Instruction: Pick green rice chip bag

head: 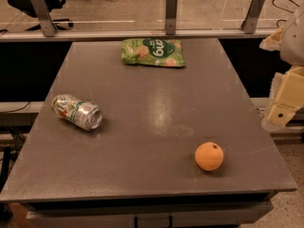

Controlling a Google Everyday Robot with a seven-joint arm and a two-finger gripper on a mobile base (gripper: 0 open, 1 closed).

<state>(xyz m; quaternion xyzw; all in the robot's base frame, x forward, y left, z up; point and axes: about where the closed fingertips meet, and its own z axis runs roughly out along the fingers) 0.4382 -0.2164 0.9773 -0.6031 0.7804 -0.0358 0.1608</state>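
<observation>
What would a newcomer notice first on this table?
The flat bright-green rice chip bag lies at the far middle of the grey table. A silver-and-green drink can lies on its side at left, a round orange fruit sits near right, and the cream-coloured gripper hangs beyond the right edge.

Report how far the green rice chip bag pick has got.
Done: nothing yet; the green rice chip bag lies flat and untouched at the far edge of the table. In hand: the tool hangs off the table's right side, well apart from the bag. Left: reach over, grip the bag and lift it.
</observation>
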